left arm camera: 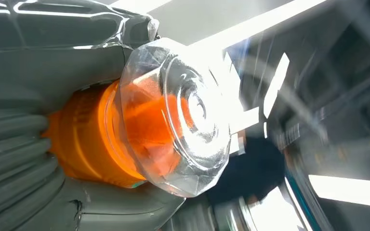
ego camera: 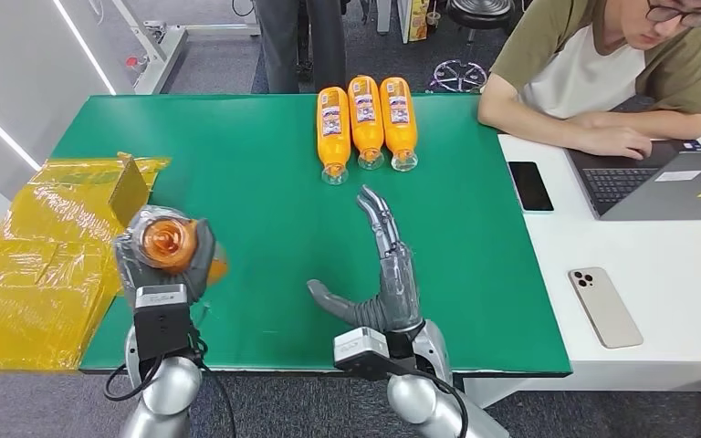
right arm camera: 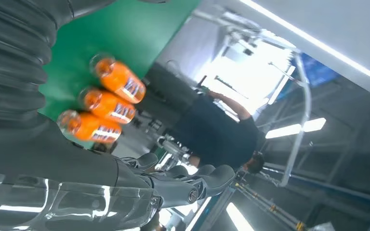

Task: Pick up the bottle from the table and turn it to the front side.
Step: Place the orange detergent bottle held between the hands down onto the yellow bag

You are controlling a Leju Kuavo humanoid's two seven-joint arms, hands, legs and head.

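The orange bottle (ego camera: pixel 170 241) sits inside the left hand (ego camera: pixel 157 260) at the lower left of the head view, lifted off the green table (ego camera: pixel 237 182), its clear faceted cap turned toward the camera. In the left wrist view the bottle (left arm camera: pixel 144 125) fills the centre of the frame, the hand's grey fingers (left arm camera: pixel 14 154) wrapped round its orange body and the transparent cap sticking out past them. The left hand grips the bottle firmly.

The right hand (ego camera: pixel 379 274) stands at the lower centre of the head view, holding nothing, its fingers stretched out straight toward the top of the frame and its thumb spread toward the left. It is apart from the held bottle.

Three more orange bottles (ego camera: pixel 365 123) lie side by side on the table at the upper centre, clear caps toward the robot; they also appear at the left of the right wrist view (right arm camera: pixel 106 103).

Yellow plastic wrapping (ego camera: pixel 41 265) lies at the left edge. At the upper right a person (ego camera: pixel 602 64) sits at a white table (ego camera: pixel 657 274) with a laptop (ego camera: pixel 666 182), a black phone (ego camera: pixel 530 185) and a light phone (ego camera: pixel 604 307).
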